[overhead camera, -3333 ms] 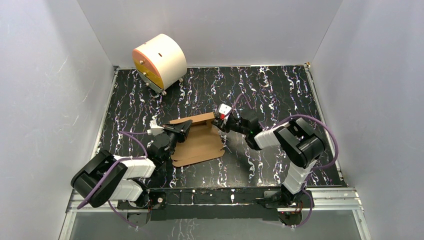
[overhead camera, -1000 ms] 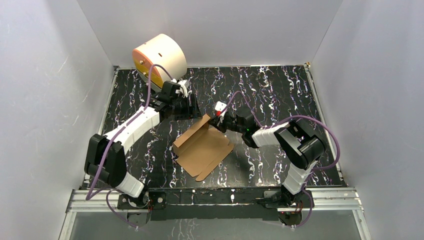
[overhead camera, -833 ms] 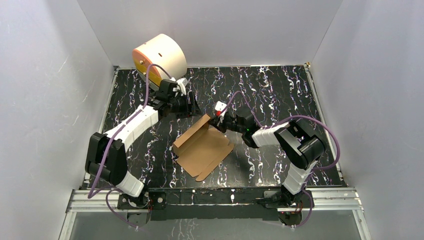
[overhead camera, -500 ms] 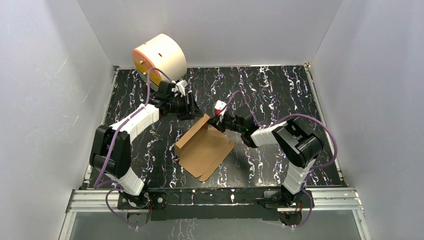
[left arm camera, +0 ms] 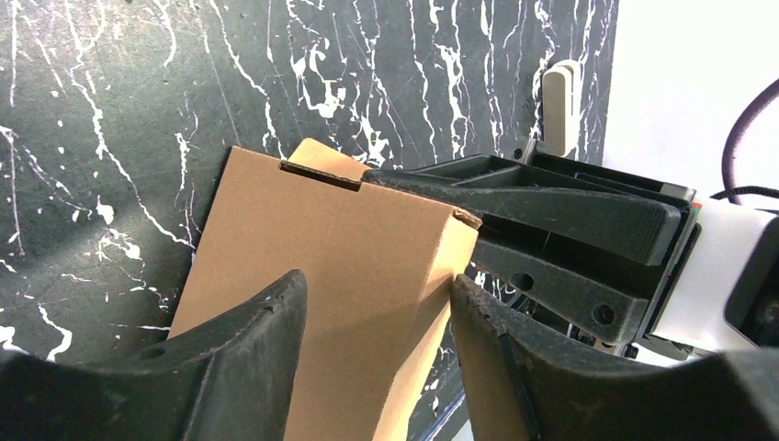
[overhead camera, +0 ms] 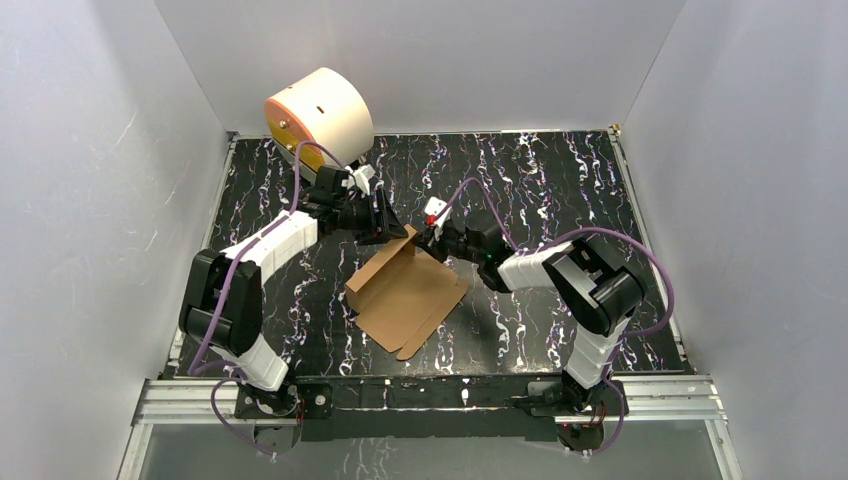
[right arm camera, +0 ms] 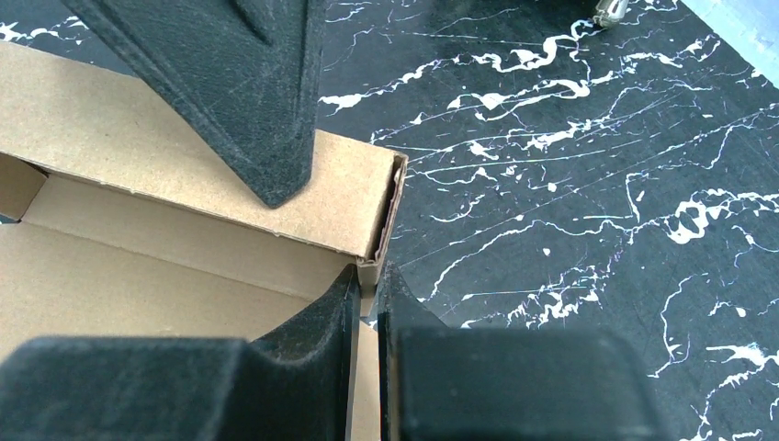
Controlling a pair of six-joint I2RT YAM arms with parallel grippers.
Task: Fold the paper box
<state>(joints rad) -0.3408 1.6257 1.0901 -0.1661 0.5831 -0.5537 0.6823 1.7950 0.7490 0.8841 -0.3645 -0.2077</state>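
The brown paper box [overhead camera: 408,292] lies partly folded at mid-table, with its far-left wall raised. My right gripper [overhead camera: 428,238] is at the box's far corner. In the right wrist view it [right arm camera: 367,276] is shut on a thin upright cardboard flap at the end of that wall [right arm camera: 174,156]. My left gripper [overhead camera: 392,226] reaches in from the far left. In the left wrist view it [left arm camera: 377,299] stands open over the wall's outer face [left arm camera: 349,239]. One finger [left arm camera: 262,317] lies on the cardboard, and the other finger [left arm camera: 478,317] is at the wall's end edge.
A cream cylinder with an orange face [overhead camera: 320,118] stands at the far left corner on small feet. White enclosure walls [overhead camera: 100,200] surround the black marbled tabletop [overhead camera: 540,180]. The arm bases sit on the metal rail [overhead camera: 430,395] at the near edge.
My left arm has left the box's near-left side and swung round to its far side, then edged right onto the raised wall. The right gripper and the box's far corner shifted slightly left.
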